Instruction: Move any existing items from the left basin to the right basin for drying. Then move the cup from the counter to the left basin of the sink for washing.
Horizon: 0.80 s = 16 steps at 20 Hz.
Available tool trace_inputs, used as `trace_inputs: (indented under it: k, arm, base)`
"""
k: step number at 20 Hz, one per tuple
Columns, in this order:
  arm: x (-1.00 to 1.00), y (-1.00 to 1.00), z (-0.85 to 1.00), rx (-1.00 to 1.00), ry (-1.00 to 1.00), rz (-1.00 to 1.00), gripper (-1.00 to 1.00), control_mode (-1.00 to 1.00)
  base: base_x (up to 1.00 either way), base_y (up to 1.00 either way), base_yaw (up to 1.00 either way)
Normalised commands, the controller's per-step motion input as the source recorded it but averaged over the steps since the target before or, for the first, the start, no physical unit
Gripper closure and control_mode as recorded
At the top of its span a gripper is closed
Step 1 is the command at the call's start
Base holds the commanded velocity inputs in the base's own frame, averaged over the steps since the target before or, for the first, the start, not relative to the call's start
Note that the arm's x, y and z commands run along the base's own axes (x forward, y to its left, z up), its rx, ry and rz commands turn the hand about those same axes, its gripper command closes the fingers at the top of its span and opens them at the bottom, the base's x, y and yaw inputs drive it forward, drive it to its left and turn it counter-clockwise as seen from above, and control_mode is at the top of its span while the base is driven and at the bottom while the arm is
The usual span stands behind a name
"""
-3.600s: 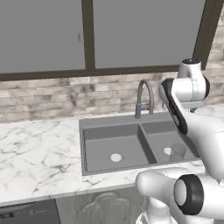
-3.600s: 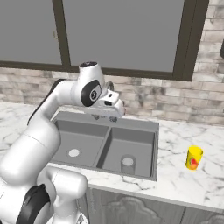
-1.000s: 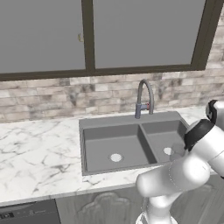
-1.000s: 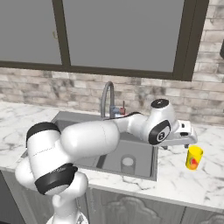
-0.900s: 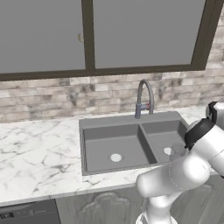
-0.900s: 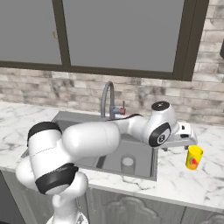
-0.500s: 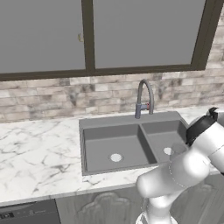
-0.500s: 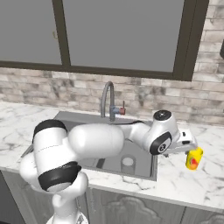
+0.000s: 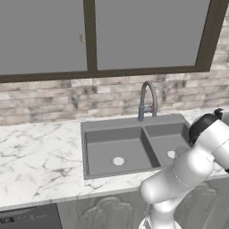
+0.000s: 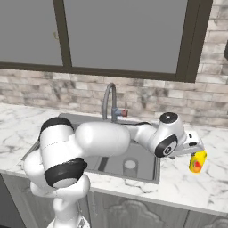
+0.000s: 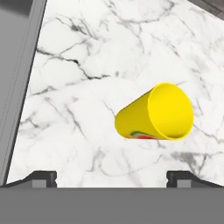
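Pincer (image 11: pixel 111 177) above worktop (image 11: pixel 78 65) right of sink (image 10: pixel 93 153), fingers spread apart. Cup (image 11: pixel 154 113) sits on worktop beyond fingertips' line, seemingly untouched; contact unclear from right base view.

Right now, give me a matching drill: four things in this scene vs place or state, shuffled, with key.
Things:
1. cup
2. tap
3. tumbler
4. end effector

Places or states:
A. in the right basin
B. on the counter, right of the sink
C. open, above the counter
D. behind the sink, at the wall

Pairs: 1-B, 2-D, 3-A, 4-C
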Motion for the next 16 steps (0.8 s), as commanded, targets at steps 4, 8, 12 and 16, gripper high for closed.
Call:
trace_inputs:
  k: [4,8,12,16]
  arm:
    - [0.04,-0.11,0.0,-0.01,0.0,0.0,-1.0,-1.0]
    - [0.15,-0.18,-0.01,-0.01,0.01,0.0,-1.0,-1.0]
    - [0.11,-0.25,0.0,0.0,0.0,0.0,-1.0,-1.0]
    - [0.06,-0.3,-0.03,0.0,0.01,0.0,-1.0,-1.0]
  base:
    - [0.0,0.0,0.0]
    - [0.0,0.0,0.0]
    - [0.0,0.0,0.0]
    - [0.0,0.0,0.0]
